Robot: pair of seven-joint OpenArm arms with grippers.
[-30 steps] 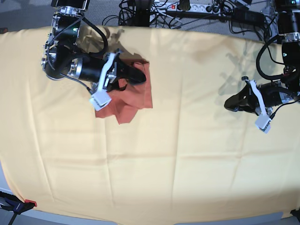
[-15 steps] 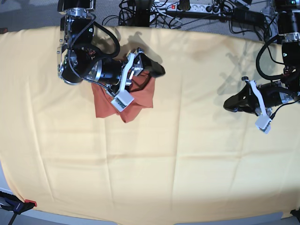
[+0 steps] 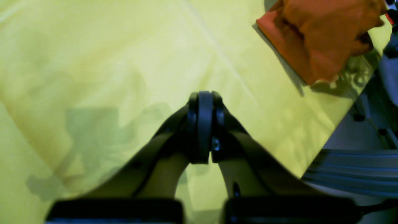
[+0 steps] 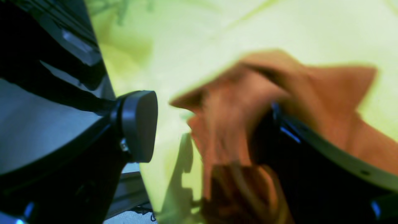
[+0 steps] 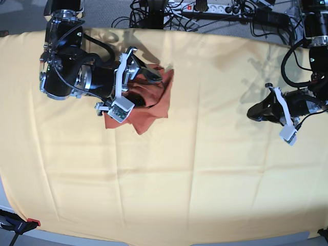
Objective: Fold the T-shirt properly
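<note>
spreading its jaws wide, the right gripper (image 5: 132,92) looms over the crumpled orange t-shirt (image 5: 148,105), perhaps touching it, on the pale yellow cloth (image 5: 205,174); the left gripper (image 5: 259,113), closed, hovers well apart.

The right arm's end effector (image 5: 134,91) is spreading its jaws above the T-shirt (image 5: 149,102), which is lying rumpled in folds and peaks on the desk (image 5: 169,179). The black arm is reaching in from the upper left and hiding part of the orange fabric, while one lower corner is pointing toward the near edge. A pale yellow cloth (image 5: 215,154) is covering the desk and showing faint creases. Well apart, on the view's right, the left arm's end effector (image 5: 260,112) is hovering with its jaws together over the cloth. Dark cables (image 5: 177,19) are tangling beyond the far edge.
</note>
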